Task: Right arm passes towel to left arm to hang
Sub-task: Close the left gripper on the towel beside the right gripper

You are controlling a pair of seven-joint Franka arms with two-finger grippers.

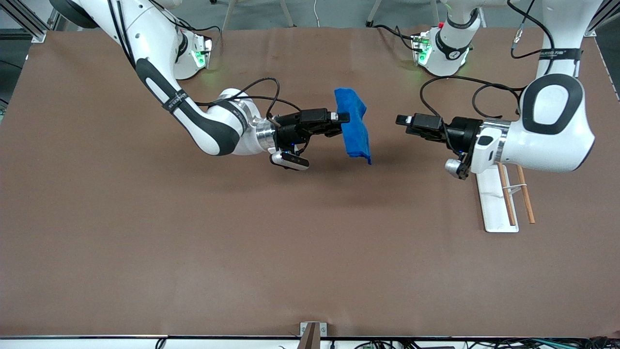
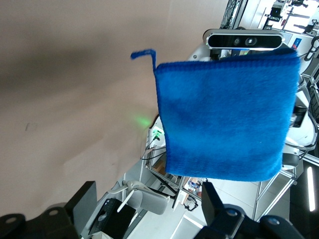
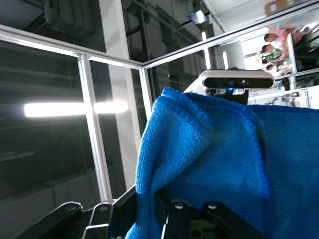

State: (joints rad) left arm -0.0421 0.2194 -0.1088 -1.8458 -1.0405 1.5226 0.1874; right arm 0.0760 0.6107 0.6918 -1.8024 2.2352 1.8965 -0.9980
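Holding the towel (image 1: pixel 355 127) up in the air over the middle of the table (image 1: pixel 193 242), my right gripper (image 1: pixel 342 122) is clamped shut on one of its edges, and the cloth hangs down from my fingers in a folded blue sheet. In the right wrist view the towel (image 3: pixel 224 164) fills the lower right of the picture, and my fingertips show at the bottom with the cloth pinched between them. My left gripper (image 1: pixel 402 119) is level with the towel and a short way apart from it, on the side toward the left arm's end of the table, not touching it. In the left wrist view its fingers (image 2: pixel 82 199) stand wide apart with nothing between them, cut off at the edge of the picture, and the towel (image 2: pixel 224 114) faces them flat, a loose thread (image 2: pixel 144 54) sticking out at one corner. Under the left arm's wrist a white stand (image 1: pixel 494 198) with wooden rods (image 1: pixel 525 196) is partly covered.
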